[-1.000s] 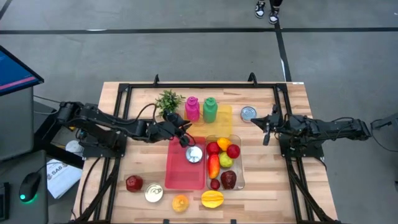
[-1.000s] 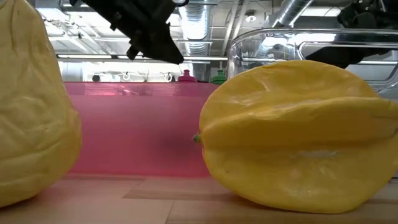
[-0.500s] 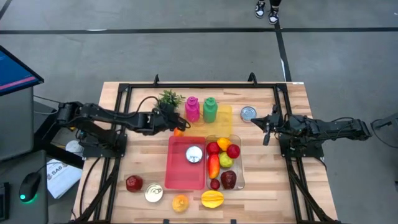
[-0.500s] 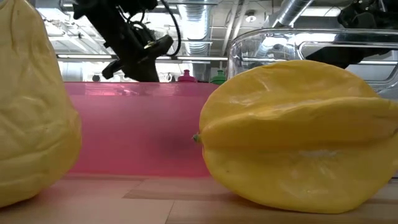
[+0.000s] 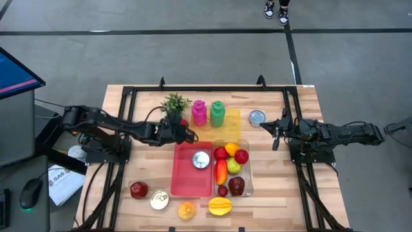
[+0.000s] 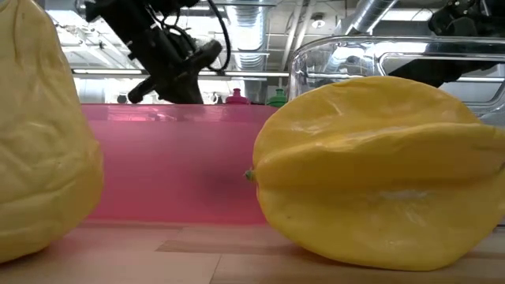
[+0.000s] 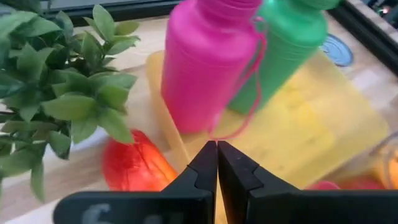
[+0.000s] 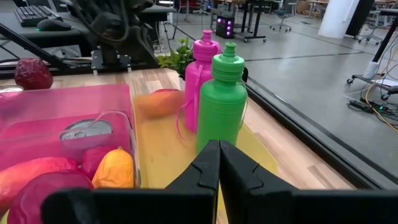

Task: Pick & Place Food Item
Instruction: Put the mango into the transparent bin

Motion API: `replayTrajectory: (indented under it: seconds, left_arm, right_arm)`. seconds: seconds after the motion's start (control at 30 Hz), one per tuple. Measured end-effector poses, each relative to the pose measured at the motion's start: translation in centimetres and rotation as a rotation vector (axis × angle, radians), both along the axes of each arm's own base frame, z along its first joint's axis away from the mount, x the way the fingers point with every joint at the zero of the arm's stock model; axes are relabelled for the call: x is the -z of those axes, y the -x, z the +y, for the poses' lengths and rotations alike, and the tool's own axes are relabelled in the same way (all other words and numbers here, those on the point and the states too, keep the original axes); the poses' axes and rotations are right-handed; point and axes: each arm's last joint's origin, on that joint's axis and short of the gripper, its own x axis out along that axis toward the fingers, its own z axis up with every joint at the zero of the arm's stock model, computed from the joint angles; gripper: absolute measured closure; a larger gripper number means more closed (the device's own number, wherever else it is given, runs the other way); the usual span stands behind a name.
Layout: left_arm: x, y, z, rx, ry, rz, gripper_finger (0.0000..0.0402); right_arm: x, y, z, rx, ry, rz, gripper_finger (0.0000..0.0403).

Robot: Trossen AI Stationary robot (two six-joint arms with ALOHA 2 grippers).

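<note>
A robotics lab in an open industrial hall. Exposed ceiling ducts (image 6: 252,24), a grey concrete floor (image 5: 193,58) and distant workstations (image 8: 249,12) surround the wooden worktop (image 5: 270,193).

Pink bottle (image 5: 199,112), green bottle (image 5: 217,113), both on a yellow board (image 5: 234,118). Pink tray (image 5: 187,177) holds a silver can (image 5: 201,160). Red-orange fruit (image 7: 134,165) beside the green plant (image 5: 174,103); yellow starfruit (image 5: 220,205) on light wood table (image 5: 283,187).

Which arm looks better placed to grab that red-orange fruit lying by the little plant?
Probably the left: its shut pincer hovers right beside the red-orange fruit, while the right pincer waits across the table.
</note>
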Motion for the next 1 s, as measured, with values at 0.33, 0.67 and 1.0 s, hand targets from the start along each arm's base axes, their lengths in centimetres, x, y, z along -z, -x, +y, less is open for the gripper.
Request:
replayTrajectory:
  seconds: [0.33, 0.67, 1.0]
  left_arm:
    - [0.2, 0.0, -1.7, 0.035, 0.020, -0.020, 0.0401]
    - [1.0, 0.5, -1.9, -0.059, 0.095, -0.015, 0.0401]
    - [3.2, -0.3, -1.9, -0.085, 0.096, 0.048, 0.0401]
  right_arm:
    - [0.0, 0.0, 0.0, 0.000, 0.000, 0.003, 0.0401]
    - [0.0, 0.0, 0.0, 0.000, 0.000, 0.004, 0.0401]
    - [0.2, 0.1, 0.0, 0.002, 0.001, 0.023, 0.0401]
